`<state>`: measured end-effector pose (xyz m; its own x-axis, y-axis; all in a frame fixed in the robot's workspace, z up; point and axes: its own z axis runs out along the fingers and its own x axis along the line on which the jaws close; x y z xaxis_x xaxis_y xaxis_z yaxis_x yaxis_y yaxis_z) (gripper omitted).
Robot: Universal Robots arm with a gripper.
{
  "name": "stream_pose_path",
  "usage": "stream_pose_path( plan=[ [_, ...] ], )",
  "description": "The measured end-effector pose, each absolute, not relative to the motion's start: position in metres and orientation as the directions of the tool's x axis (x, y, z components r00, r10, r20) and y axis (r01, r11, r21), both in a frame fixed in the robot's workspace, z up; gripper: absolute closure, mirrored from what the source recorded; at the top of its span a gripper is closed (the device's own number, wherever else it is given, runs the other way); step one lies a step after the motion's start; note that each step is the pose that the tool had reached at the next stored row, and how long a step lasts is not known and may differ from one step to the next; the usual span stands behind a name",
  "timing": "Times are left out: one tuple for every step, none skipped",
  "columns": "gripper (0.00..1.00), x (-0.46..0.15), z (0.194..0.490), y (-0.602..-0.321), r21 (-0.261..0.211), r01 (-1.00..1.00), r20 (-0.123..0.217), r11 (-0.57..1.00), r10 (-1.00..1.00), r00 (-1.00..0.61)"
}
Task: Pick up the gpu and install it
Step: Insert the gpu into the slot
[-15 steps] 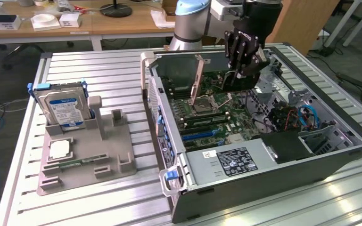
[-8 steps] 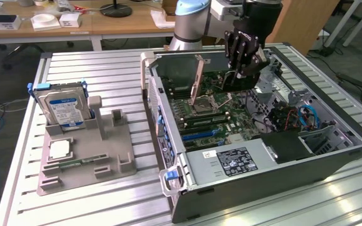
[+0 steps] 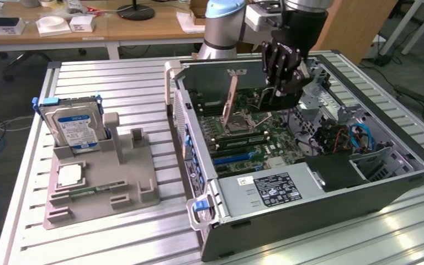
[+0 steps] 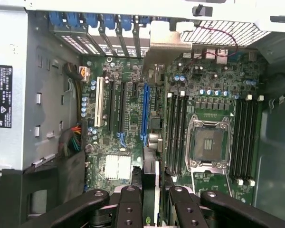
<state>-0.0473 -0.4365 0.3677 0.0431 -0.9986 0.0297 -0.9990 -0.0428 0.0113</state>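
Already the open computer case (image 3: 308, 182) is lying under the arm, its motherboard (image 4: 133, 114) exposed. Inside it, the gripper (image 3: 282, 91) is hanging with its fingers (image 4: 128, 209) pinching the gpu (image 4: 151, 190) edge-on above the blue slot (image 4: 144, 114). Pickup looks done; seating is not yet showing.

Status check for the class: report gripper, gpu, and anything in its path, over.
Gripper jaws shut on gpu, hanging over the open computer case. Card edge-on above the motherboard, blue slot just ahead. Slot unobstructed.
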Motion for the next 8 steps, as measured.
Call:
stream_pose_path(
  plan=[
    [0.73,-0.0472,0.3661,-0.4366,0.011,-0.999,0.030,-0.043,-0.999,0.043],
    [0.73,-0.0472,0.3647,-0.4366,0.011,-0.999,0.030,-0.043,-0.999,0.043],
    [0.73,-0.0472,0.3636,-0.4366,0.011,-0.999,0.030,-0.043,-0.999,0.043],
    [0.73,-0.0468,0.3630,-0.4366,0.012,-0.999,0.030,-0.043,-0.999,0.043],
    [0.73,-0.0458,0.3623,-0.4366,0.012,-0.999,0.030,-0.043,-0.999,0.044],
    [0.73,-0.0458,0.3612,-0.4366,0.012,-0.999,0.029,-0.043,-0.999,0.043],
    [0.73,-0.0458,0.3603,-0.4366,0.012,-0.999,0.028,-0.043,-0.999,0.043],
    [0.73,-0.0458,0.3595,-0.4366,0.012,-0.999,0.026,-0.043,-0.999,0.043]
  ],
)
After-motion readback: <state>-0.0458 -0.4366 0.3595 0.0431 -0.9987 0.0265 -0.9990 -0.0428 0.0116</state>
